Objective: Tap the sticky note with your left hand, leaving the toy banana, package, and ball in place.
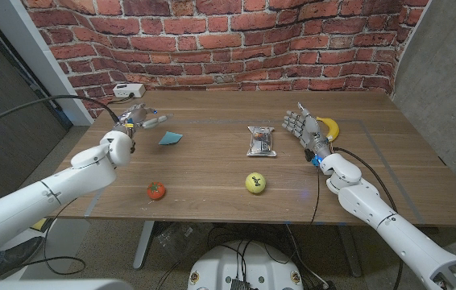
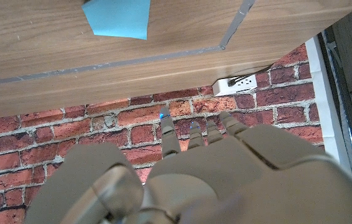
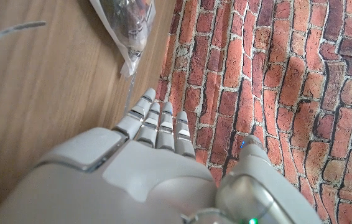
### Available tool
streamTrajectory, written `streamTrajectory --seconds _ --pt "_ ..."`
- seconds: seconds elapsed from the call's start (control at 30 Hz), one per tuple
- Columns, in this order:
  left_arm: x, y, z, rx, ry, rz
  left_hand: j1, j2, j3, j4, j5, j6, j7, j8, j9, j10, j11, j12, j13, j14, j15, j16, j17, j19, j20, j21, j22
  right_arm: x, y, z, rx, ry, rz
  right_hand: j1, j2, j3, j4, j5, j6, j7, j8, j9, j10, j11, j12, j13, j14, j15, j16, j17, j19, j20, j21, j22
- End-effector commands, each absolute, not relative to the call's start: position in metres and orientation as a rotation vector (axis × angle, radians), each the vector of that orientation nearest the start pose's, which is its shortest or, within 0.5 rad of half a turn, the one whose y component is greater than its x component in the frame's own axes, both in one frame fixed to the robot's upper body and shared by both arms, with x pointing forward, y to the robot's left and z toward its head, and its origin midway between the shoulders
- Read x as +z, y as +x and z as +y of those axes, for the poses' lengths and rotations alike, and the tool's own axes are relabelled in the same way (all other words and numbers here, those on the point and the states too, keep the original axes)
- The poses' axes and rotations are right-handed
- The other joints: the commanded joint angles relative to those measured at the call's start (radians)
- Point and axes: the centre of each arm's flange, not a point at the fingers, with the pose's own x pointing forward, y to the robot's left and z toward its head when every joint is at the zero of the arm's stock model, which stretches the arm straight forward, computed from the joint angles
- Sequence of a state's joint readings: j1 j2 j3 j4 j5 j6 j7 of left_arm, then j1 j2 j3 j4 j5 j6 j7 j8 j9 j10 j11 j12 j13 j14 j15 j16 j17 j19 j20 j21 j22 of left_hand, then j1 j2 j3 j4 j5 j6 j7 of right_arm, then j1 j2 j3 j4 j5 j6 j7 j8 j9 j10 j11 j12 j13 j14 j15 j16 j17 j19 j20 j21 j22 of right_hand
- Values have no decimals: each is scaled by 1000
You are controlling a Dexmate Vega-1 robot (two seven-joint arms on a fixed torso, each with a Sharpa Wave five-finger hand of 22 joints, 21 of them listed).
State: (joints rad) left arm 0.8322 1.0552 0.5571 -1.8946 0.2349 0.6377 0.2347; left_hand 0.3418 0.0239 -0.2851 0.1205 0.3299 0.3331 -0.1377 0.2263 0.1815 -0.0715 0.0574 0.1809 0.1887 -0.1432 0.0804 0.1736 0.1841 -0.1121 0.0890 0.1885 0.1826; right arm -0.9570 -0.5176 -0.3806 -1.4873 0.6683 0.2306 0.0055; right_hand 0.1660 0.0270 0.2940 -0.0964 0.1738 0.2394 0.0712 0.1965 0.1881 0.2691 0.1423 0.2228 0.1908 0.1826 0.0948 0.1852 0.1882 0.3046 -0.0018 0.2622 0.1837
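Note:
A blue sticky note [image 1: 170,138] lies on the wooden table [image 1: 212,193], left of centre, and shows as a blue square [image 2: 117,17] in the left wrist view. My left hand [image 1: 139,118] hovers just left of the note with fingers spread and nothing in it; its palm [image 2: 213,174] is seen from the wrist. A clear package [image 1: 261,141] lies at centre, with one end [image 3: 129,25] in the right wrist view. A yellow ball [image 1: 255,183] sits nearer the front. The toy banana [image 1: 329,128] lies behind my right hand [image 1: 300,125], which stands open, fingers straight [image 3: 160,124].
A small red tomato-like toy [image 1: 156,190] sits at the front left. A white power strip [image 1: 127,89] lies at the table's back left corner, seen too as [image 2: 238,83]. A brick wall [image 1: 228,48] stands behind the table. Tape lines [image 2: 232,34] mark the tabletop.

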Motion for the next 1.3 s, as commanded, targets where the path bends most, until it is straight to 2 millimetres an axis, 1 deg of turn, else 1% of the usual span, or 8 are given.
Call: streamTrajectory --seconds 0.03,0.2,0.33,0.5,0.7,0.9,1.1,1.3 --pt "43 585 351 357 1386 -186 -6 -4 -13 2 8 1 -4 -5 1 -41 -3 -4 1 -36 -2 -4 2 -30 -1 -4 4 -46 625 -252 300 77 -565 3 9 4 -5 3 4 -5 6 3 6 -4 4 2 8 -4 4 2 3 -2 -1 3" --pt "45 586 344 343 1446 -161 -8 -4 -17 3 9 -1 -9 -10 1 -56 -6 -4 1 -49 -3 -3 2 -42 -1 -5 4 -47 620 -257 294 65 -580 2 9 4 -5 3 5 -6 6 3 7 -3 4 2 7 0 4 2 2 0 -3 4" --pt "47 587 343 330 1488 -140 -12 -5 -21 5 9 -9 -11 -16 1 -72 -12 -3 2 -68 -7 -4 3 -57 -4 -5 5 -48 615 -256 287 57 -593 1 10 4 -5 3 6 -5 6 3 7 -2 4 2 7 0 4 2 2 -1 -4 4" --pt "51 585 350 305 1501 -113 -16 -5 -24 7 10 -18 -9 -22 1 -82 -11 -2 2 -75 -6 -2 3 -66 -9 -5 5 -46 607 -247 276 50 -587 0 11 4 -4 3 7 -6 6 3 7 -2 4 2 6 1 4 3 1 0 -5 4" --pt "53 595 360 261 1554 -60 -21 -5 -27 9 10 -26 -6 -27 2 -102 -11 -2 2 -95 -6 -3 4 -68 0 0 6 -52 600 -237 261 45 -595 -1 12 4 -4 3 7 -7 6 3 7 -3 4 2 4 1 3 3 -1 1 -6 4" --pt "53 601 355 241 1604 -31 -25 -4 -30 11 11 -26 -9 -28 2 -122 -13 -3 2 -115 -10 -4 4 -83 -1 -1 7 -60 598 -233 250 62 -581 -2 12 3 -3 3 7 -8 6 3 7 -3 4 2 3 -1 3 3 -3 1 -8 4" --pt "53 600 354 249 1612 -52 -27 -3 -32 12 12 -19 -9 -26 2 -127 -20 0 2 -121 -12 -2 5 -90 -4 -1 7 -59 598 -230 254 53 -585 -3 13 3 -3 3 7 -8 6 3 6 -2 3 2 2 -1 2 3 -5 2 -9 4" --pt "53 600 345 253 1660 -46 -29 -2 -33 12 13 3 -7 -19 2 -123 -26 7 3 -122 -11 3 5 -93 -7 3 8 -57 599 -226 263 48 -582 -4 13 3 -3 2 8 -9 5 3 6 -3 3 2 1 -1 3 3 -8 2 -11 4"
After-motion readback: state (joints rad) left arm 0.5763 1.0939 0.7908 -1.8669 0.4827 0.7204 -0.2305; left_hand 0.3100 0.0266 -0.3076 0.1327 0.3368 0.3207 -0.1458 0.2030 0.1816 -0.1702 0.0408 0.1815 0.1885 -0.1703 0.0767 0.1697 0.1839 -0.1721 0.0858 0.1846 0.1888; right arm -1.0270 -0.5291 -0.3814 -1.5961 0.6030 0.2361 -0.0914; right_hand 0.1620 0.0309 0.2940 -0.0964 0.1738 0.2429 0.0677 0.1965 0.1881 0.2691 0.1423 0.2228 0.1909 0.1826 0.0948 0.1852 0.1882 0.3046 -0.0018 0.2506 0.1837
